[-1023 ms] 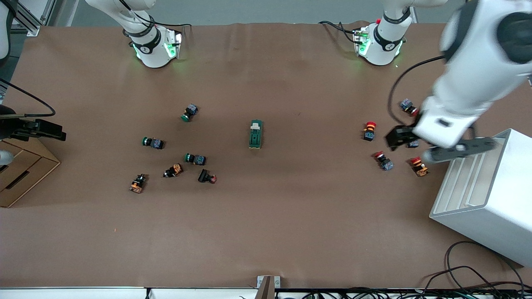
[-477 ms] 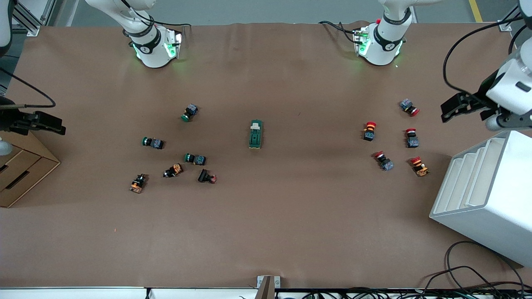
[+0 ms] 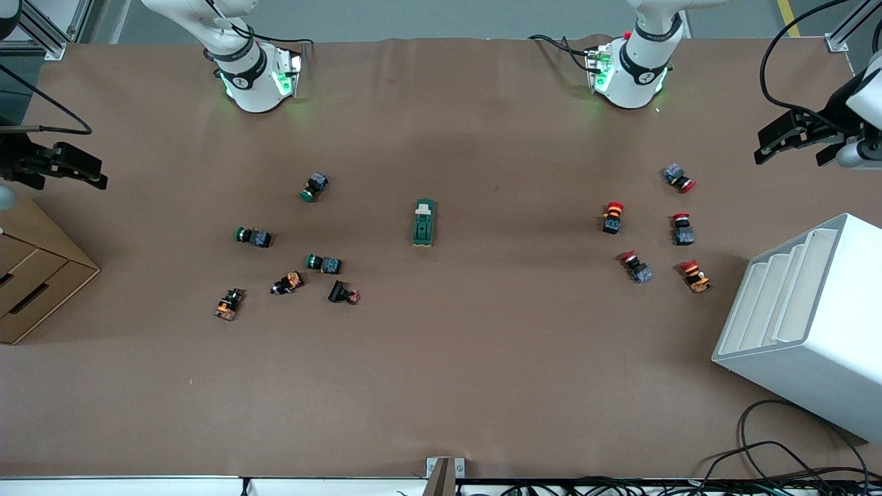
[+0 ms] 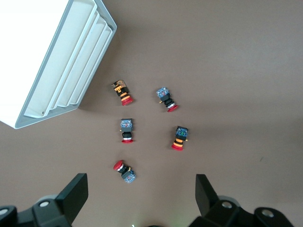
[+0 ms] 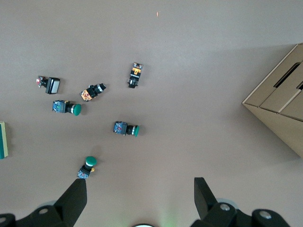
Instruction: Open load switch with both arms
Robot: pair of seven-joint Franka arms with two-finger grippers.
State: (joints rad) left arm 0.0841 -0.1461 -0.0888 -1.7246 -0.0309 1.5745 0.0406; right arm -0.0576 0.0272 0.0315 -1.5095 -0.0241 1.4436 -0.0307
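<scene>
The load switch [image 3: 424,222], a narrow dark-green block with a white tab at one end, lies flat mid-table, untouched. Only its green edge [image 5: 2,139] shows in the right wrist view. My left gripper [image 3: 789,155] hangs high over the table at the left arm's end, by the red-capped buttons. Its jaws stand wide open and empty [image 4: 141,198]. My right gripper [image 3: 93,176] hovers over the right arm's end of the table, beside the cardboard box, also open and empty [image 5: 139,198]. Both are well away from the switch.
Several red-capped push buttons [image 3: 613,217] lie toward the left arm's end, next to a white slotted rack [image 3: 806,324]. Several green-capped and other push buttons [image 3: 324,263] lie scattered toward the right arm's end. A cardboard box [image 3: 34,282] sits at that end.
My left arm has swung up and away from over the red buttons and rack toward the table's end. My right gripper has drifted slightly toward the bases. The switch has not moved.
</scene>
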